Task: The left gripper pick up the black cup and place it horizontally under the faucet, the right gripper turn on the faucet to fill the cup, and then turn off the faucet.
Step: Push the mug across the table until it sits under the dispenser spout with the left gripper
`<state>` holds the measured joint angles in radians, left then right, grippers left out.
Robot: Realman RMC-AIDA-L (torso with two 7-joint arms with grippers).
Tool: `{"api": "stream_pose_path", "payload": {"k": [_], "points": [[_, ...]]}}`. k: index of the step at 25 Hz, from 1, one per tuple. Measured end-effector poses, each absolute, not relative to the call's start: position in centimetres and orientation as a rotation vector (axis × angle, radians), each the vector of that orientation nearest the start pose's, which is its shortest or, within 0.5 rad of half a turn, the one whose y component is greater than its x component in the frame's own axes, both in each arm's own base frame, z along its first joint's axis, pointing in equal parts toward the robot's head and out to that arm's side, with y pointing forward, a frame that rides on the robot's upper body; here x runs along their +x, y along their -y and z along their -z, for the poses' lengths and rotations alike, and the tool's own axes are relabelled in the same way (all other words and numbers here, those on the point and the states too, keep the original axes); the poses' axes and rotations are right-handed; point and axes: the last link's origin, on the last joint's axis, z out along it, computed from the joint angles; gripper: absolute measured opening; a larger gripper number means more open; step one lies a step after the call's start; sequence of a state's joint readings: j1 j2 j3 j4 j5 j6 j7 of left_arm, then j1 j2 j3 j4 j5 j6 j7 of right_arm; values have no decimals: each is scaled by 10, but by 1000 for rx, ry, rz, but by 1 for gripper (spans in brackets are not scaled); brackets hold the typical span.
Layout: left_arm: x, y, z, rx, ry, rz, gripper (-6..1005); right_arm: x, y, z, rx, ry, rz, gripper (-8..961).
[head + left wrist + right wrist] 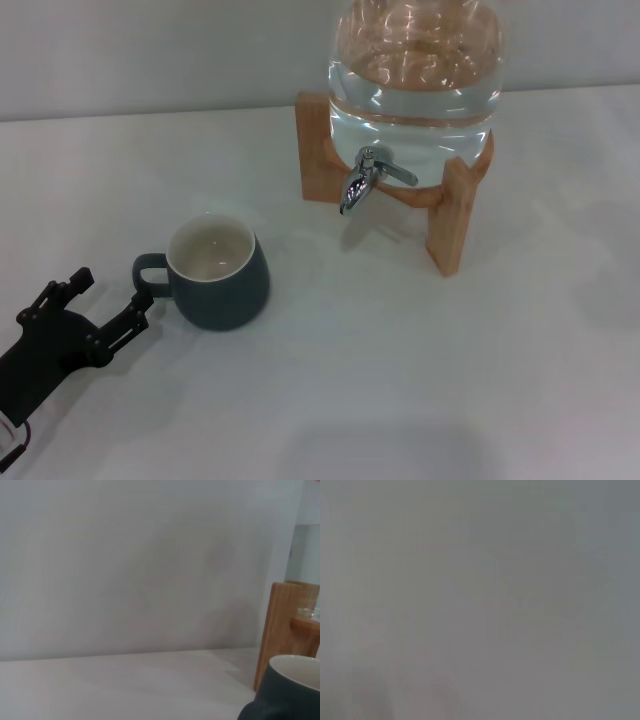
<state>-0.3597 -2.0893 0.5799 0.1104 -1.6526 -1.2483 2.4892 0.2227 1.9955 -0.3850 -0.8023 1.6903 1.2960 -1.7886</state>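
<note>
The black cup (222,278) stands upright on the white table, cream inside showing, its loop handle pointing left. My left gripper (108,292) lies low at the front left, open, and one fingertip (141,303) is just short of the handle. Nothing is between the fingers. The chrome faucet (364,181) sticks out of the glass jar (415,70) at the back right, well apart from the cup. In the left wrist view the cup (289,692) fills a corner. My right gripper is out of view; its wrist view is plain grey.
The water-filled jar rests on a wooden stand (449,222), whose leg (281,630) also shows in the left wrist view behind the cup. The white table (380,380) spreads out in front of the stand and to the right of the cup.
</note>
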Motion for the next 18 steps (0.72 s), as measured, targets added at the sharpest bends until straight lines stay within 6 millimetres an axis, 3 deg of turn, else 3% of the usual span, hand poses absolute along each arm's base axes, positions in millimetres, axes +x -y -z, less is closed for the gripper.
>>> {"api": "stream_pose_path", "payload": {"k": [18], "points": [[-348,-279,46,-2076,699,706,889,377,-289,-181,-1642,-697,-836,841]]}}
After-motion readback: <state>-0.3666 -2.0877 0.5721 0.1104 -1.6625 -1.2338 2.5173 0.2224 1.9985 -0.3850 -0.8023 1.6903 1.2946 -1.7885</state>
